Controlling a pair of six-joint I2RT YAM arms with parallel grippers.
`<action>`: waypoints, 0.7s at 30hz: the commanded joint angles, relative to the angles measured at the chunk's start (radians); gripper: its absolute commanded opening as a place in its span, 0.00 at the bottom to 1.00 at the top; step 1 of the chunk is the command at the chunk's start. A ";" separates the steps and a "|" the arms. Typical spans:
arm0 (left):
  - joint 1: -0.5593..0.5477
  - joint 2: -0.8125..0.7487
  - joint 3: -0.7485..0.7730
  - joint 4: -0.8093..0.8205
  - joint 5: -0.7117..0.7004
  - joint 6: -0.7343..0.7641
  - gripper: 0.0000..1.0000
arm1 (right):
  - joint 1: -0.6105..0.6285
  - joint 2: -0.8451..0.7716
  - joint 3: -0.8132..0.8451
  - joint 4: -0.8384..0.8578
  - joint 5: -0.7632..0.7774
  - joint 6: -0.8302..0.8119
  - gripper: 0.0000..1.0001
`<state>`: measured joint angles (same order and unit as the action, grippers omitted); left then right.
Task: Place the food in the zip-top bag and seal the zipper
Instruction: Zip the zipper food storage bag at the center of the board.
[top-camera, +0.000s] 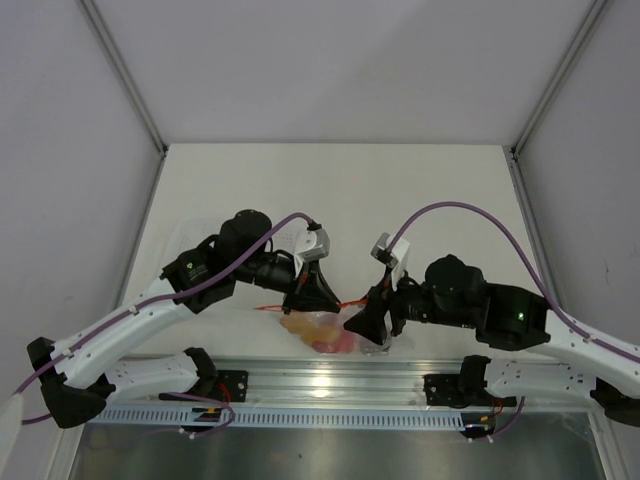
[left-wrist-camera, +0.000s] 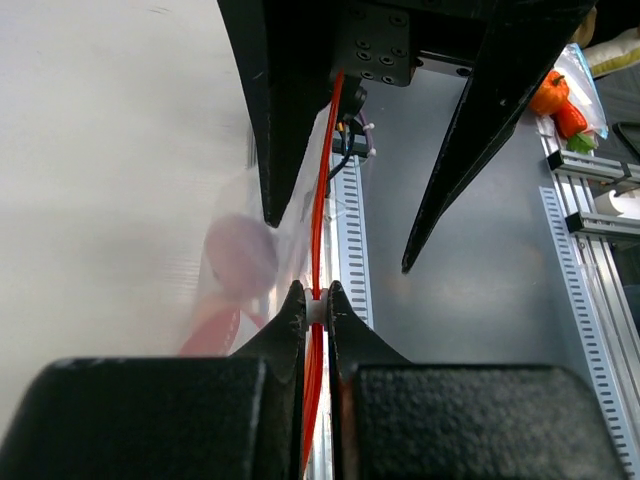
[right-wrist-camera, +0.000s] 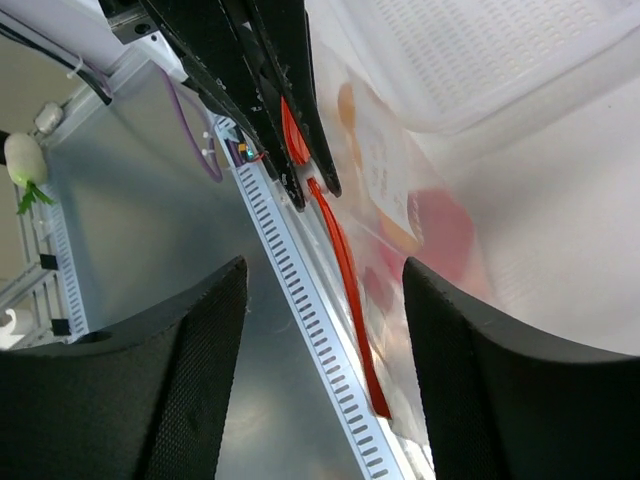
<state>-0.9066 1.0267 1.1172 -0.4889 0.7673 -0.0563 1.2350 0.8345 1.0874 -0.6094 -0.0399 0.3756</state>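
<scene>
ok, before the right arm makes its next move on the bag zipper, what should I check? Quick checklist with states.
1. Left gripper clamped on the zipper: ok.
2. Right gripper open, with the zipper running between its fingers: ok.
3. Purple piece, red piece and orange piece inside the bag: ok, all seen through the plastic.
4. Zipper pressed shut along its whole length: cannot tell.
5. Zipper clear of the slotted rail: ok; it is held well above it.
</scene>
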 joint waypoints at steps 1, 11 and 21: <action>0.008 -0.016 0.038 -0.011 0.035 0.036 0.01 | -0.009 0.023 0.054 -0.012 -0.047 -0.041 0.64; 0.008 -0.004 0.033 -0.030 0.059 0.044 0.01 | -0.028 0.167 0.167 -0.099 -0.110 -0.119 0.54; 0.008 -0.002 0.027 -0.031 0.063 0.047 0.01 | -0.085 0.204 0.209 -0.179 -0.196 -0.153 0.43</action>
<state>-0.9062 1.0279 1.1168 -0.5381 0.7979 -0.0277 1.1572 1.0313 1.2629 -0.7544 -0.1909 0.2516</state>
